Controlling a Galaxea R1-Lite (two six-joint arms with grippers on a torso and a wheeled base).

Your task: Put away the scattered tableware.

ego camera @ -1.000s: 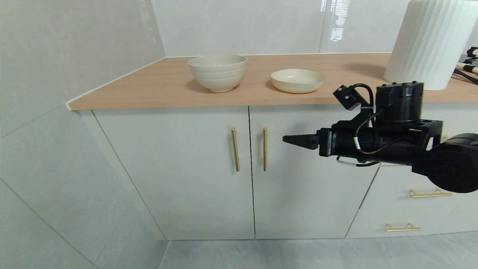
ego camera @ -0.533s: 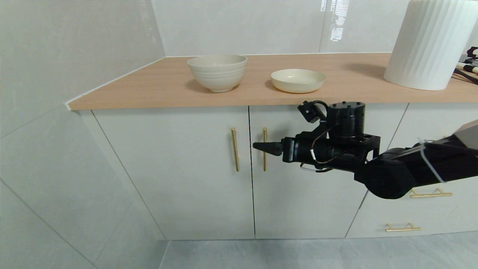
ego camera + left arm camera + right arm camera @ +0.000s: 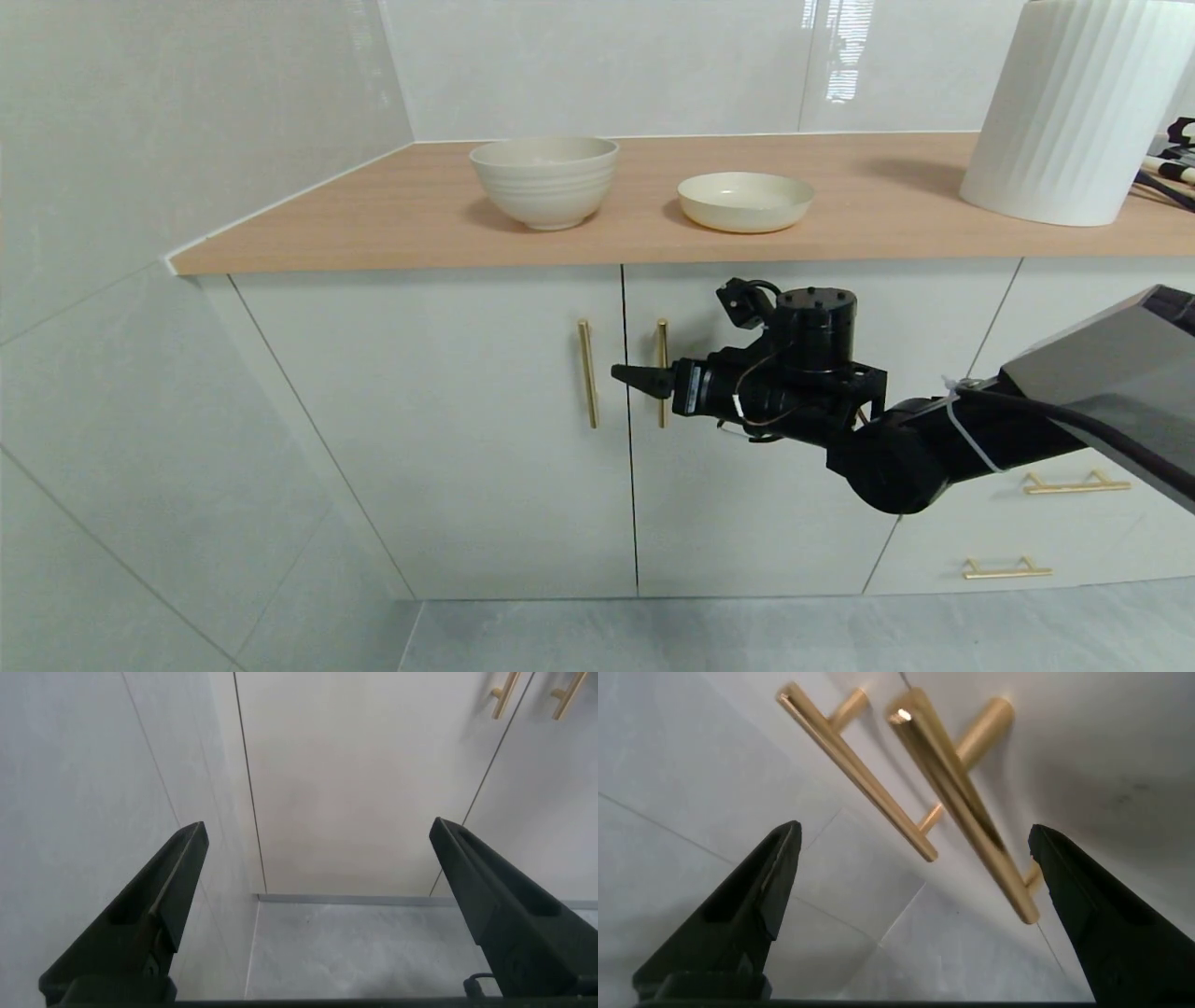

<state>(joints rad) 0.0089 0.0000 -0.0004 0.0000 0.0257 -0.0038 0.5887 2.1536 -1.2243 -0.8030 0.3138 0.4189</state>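
Right gripper (image 3: pixel 627 375), black, fingers spread wide: having travelled leftward along the white base cabinet (image 3: pixel 448 420), it is now closing on the right door's vertical brass bar handle (image 3: pixel 662 373), with the matching left-door handle (image 3: pixel 586 373) just beyond. Ribbed cream ceramic bowl (image 3: pixel 544 182) and shallow cream dish (image 3: pixel 744 201) are sitting untouched on the wooden countertop (image 3: pixel 887 201). Judgement: the door is being opened first, with stowing yet to begin.

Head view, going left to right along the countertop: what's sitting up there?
ribbed cream bowl → shallow cream dish → tall white fluted container → utensils at the right edge
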